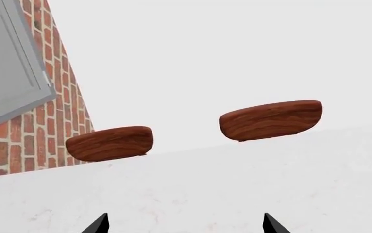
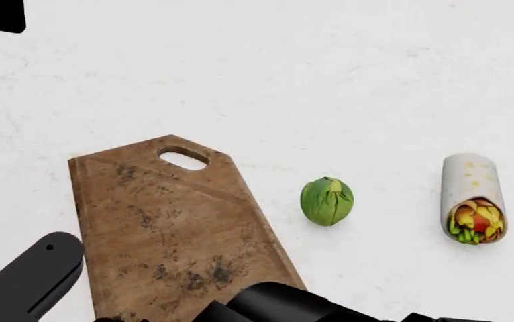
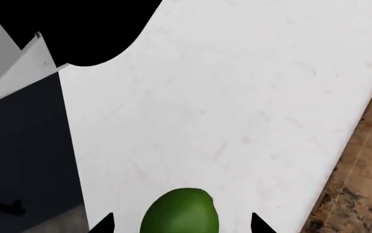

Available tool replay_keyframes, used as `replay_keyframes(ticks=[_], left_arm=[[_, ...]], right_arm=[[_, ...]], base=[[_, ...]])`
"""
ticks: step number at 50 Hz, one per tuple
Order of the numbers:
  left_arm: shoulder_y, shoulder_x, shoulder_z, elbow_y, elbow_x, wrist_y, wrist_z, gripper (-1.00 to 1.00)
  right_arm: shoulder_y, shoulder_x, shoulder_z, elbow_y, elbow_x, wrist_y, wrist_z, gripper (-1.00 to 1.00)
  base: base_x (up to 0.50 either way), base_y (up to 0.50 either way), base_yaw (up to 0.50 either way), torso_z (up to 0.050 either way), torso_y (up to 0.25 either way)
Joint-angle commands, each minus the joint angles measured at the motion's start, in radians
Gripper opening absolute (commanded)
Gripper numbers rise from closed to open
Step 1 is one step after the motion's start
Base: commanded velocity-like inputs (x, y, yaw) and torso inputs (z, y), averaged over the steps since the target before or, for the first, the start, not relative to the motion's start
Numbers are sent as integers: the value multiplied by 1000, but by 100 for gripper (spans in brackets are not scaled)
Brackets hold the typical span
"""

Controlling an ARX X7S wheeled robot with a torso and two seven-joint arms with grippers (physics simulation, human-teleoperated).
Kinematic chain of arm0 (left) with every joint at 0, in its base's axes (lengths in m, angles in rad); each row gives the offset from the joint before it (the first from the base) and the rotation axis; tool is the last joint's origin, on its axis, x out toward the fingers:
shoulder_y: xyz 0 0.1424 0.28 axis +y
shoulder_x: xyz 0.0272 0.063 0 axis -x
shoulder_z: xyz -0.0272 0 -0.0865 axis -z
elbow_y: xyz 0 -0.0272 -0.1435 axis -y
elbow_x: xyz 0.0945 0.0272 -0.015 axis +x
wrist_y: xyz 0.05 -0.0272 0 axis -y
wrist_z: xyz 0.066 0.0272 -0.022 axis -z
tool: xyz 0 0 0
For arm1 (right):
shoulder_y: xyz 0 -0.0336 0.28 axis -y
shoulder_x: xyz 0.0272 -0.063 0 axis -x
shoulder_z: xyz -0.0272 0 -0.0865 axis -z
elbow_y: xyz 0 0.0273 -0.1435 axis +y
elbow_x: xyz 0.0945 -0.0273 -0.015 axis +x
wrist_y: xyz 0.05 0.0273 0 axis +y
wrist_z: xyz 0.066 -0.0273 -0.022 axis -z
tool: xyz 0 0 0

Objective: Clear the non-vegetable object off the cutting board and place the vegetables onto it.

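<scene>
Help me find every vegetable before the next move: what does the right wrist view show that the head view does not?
Only the right wrist view shows the smooth dark-green oval vegetable, lying on the white counter between the right gripper's spread fingertips. Only the head view shows the leafy green ball, the wrap off the board, and the board's handle hole. Both show the white counter and part of the wooden cutting board, which has nothing resting on it in the head view.
</scene>
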Motion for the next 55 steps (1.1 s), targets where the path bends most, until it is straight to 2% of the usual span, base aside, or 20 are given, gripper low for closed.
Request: replay_keyframes(ticks=[1,39,40,50,55], left_arm=[[6,20,-22,0,13,11,23,100],[25,16,-23,-1,4,26,17,100],[25,16,-23,0,4,25,17,100],[15,16,-19,-1,3,21,18,100],[19,15,-17,-1,2,27,19,100]], right_arm=[[-19,-34,-2,3,-40,8,-38,100],[-128,-37,-115,29,-193,80,-117,100],[-129,-37,-117,28,-194,80,-118,-100],[-97,-34,-118,15,-175,75,-104,-100],[-30,-23,-81,-4,-136,62,-88,-100]], base=[[0,0,0,0,0],[0,0,0,0,0],[0,0,0,0,0],[0,1,1,-1,0],[0,0,0,-2,0]])
